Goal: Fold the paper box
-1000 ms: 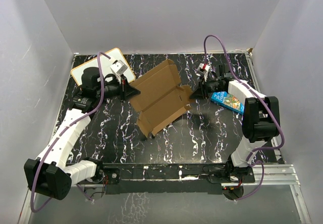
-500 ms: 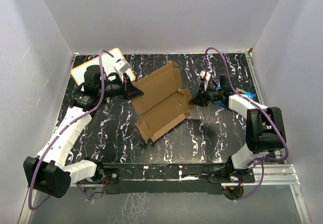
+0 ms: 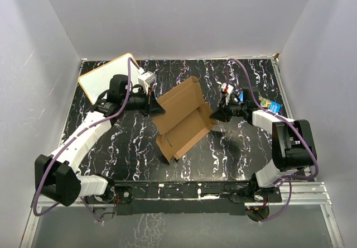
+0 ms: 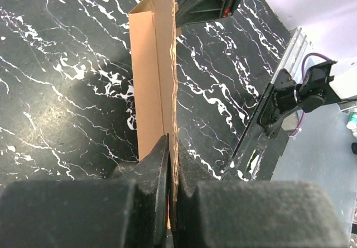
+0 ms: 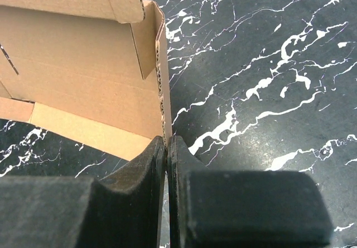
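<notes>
The paper box [image 3: 181,114] is a plain brown cardboard blank, held up off the black table in the middle, partly bent along its creases. My left gripper [image 3: 160,108] is shut on its left edge; in the left wrist view the cardboard [image 4: 162,63] runs edge-on between the closed fingers [image 4: 170,147]. My right gripper [image 3: 215,115] is shut on the right edge; in the right wrist view the box [image 5: 83,69] shows its inner face and a folded flap, with the edge pinched at the gripper [image 5: 167,142].
A white board with an orange rim [image 3: 106,76] lies at the back left. A blue printed box [image 3: 268,106] lies at the right, behind my right arm. The table [image 3: 223,147] is black marble-patterned, with grey walls around and a metal rail at the near edge.
My left gripper has moved inward toward the right one with the cardboard. The blank is still partly bent along its creases and has come down slightly.
</notes>
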Available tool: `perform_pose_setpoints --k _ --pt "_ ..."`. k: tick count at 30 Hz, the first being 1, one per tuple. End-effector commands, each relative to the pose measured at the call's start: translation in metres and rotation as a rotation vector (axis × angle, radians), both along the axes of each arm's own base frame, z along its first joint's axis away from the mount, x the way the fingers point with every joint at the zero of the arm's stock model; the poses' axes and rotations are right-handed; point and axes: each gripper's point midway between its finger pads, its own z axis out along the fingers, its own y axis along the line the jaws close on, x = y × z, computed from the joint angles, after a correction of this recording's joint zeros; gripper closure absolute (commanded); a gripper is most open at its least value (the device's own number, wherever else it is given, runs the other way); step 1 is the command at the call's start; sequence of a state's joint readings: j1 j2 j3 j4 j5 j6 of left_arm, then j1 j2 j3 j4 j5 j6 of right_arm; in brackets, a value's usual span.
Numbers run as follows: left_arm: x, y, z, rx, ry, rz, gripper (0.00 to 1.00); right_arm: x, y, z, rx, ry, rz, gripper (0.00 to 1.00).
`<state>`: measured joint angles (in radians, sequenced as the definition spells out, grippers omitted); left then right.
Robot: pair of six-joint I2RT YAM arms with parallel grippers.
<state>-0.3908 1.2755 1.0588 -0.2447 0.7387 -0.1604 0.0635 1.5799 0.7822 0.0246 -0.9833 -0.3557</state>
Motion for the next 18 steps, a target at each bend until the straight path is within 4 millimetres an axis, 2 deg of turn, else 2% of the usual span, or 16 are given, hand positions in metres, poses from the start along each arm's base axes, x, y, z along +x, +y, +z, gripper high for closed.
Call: perform_pose_setpoints --k 1,3,7,8,11,14,16,18 --pt "-0.011 0.0 -0.015 0.029 0.051 0.001 1.0 0.002 0.008 0.034 0.037 -0.155 0.072 0.89" --pt "-0.006 0.001 -0.014 0.028 0.035 0.022 1.0 0.003 0.005 0.034 0.034 -0.143 0.066 0.86" --pt "0.002 0.007 -0.019 0.056 0.02 0.088 1.0 0.007 -0.013 0.039 0.029 -0.09 0.02 0.59" --pt "0.005 0.01 -0.021 0.064 0.018 0.111 1.0 0.009 -0.026 0.042 0.033 -0.082 -0.014 0.53" --pt "0.009 0.013 -0.023 0.055 0.016 0.169 1.0 0.002 -0.048 0.052 0.05 -0.07 -0.046 0.39" --pt "0.01 0.015 -0.028 0.038 0.018 0.209 1.0 -0.014 -0.055 0.053 0.041 -0.071 -0.035 0.29" --pt "0.011 0.018 -0.031 0.037 0.018 0.242 1.0 -0.037 -0.049 0.049 0.054 -0.072 0.04 0.22" --pt "0.013 0.02 -0.036 0.04 0.026 0.266 1.0 -0.067 -0.039 0.046 0.08 -0.116 0.168 0.18"
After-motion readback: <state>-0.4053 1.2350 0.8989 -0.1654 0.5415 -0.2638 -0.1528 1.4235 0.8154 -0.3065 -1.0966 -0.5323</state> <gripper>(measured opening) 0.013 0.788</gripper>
